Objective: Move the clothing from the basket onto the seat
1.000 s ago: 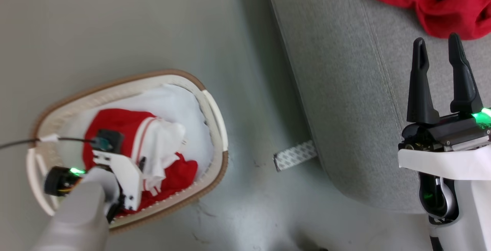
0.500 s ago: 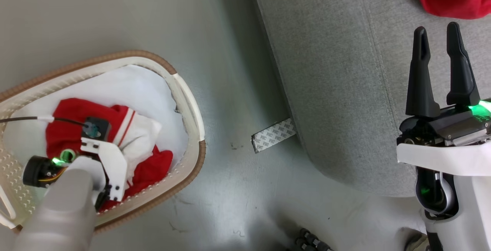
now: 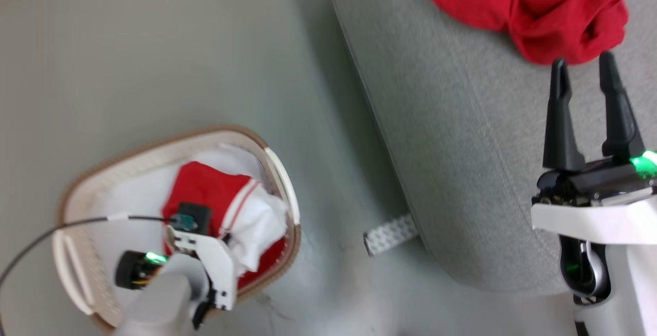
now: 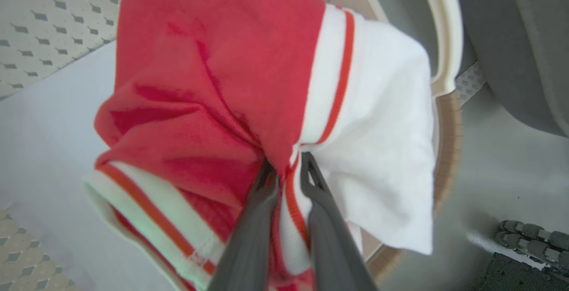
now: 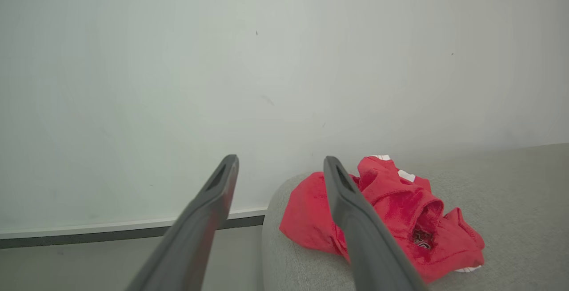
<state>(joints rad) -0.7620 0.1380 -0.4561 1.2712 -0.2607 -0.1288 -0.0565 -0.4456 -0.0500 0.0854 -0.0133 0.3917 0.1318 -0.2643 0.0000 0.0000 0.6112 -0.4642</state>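
Where its two dark fingers meet, the left gripper (image 4: pixel 286 163) is pinched together on a fold of the red-and-white garment (image 4: pixel 213 82). That garment is bunched around the fingertips above the white liner cloth (image 4: pixel 49 117) inside the basket (image 3: pixel 279 172), which stands on the grey floor (image 3: pixel 154 43) beside the seat (image 3: pixel 462 161). The right gripper (image 3: pixel 583 60) hovers over the seat with its fingers spread apart and nothing between them, and a second red garment (image 3: pixel 534 7) lies crumpled on the cushion just beyond its tips.
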